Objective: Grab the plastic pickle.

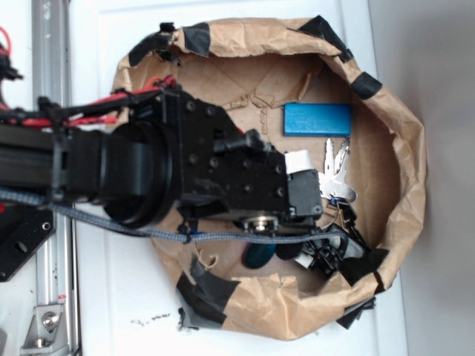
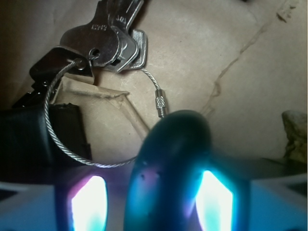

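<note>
Right against the wrist lens sits the plastic pickle (image 2: 168, 168), its dark teal, rounded end rising up the middle of the view, with a glowing blue-white fingertip pad (image 2: 89, 204) on one side and a second on the other. That second pad presses on the pickle's flank, while a dark gap shows between the first pad and the pickle, so whether the gripper (image 2: 151, 204) has clamped it or only straddles it, I cannot tell. Beyond the pickle this view gives detail the exterior camera lacks: a bunch of silver keys (image 2: 113, 41) strung on a thin wire cable loop (image 2: 62, 139) with a small screw clasp, a black object (image 2: 41, 130) at the left edge, and creased brown paper beneath. The exterior view shows the wider setting instead: a shallow brown paper bowl (image 1: 404, 159), its rim patched with black tape, resting on a white surface (image 1: 96, 297). The black arm reaches in from the left and covers much of the bowl. A bright blue block (image 1: 317, 119) lies flat near the far side, well apart from the gripper (image 1: 293, 241), with the keys (image 1: 338, 174) between them. Only a small teal end of the pickle (image 1: 258, 256) peeks out below the arm's wrist, at the near part of the bowl's floor, beside dark clutter.
</note>
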Available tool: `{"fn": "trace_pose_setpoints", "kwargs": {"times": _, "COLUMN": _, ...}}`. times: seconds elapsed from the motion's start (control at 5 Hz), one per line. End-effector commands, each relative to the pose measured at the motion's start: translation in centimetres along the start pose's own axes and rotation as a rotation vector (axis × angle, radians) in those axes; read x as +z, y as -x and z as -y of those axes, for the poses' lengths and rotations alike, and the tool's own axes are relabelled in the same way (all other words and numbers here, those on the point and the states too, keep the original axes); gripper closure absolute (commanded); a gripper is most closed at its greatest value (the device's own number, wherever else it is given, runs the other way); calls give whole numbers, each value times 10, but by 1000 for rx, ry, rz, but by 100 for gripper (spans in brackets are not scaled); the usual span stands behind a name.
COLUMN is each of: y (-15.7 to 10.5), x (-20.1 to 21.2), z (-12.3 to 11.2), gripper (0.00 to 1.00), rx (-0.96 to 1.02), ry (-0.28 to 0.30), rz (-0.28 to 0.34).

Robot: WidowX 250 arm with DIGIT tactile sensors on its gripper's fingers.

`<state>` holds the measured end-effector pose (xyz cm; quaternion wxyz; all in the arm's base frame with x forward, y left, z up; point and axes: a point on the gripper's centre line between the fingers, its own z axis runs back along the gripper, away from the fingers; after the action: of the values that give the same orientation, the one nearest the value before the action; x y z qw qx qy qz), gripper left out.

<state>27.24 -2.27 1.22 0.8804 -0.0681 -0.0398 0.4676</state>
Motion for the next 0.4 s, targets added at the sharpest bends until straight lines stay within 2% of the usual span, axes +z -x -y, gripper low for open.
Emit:
{"fn": "trace_pose_setpoints", "kwargs": {"times": 0.0, "y": -4, "x": 5, "z": -38, "gripper": 100, "rx": 40, "ry": -7, "rz": -45}}
{"fn": "trace_pose_setpoints", "kwargs": {"times": 0.2, "y": 2, "x": 21, "z": -50, "gripper": 100, "rx": -16, "ry": 31, "rz": -63}}
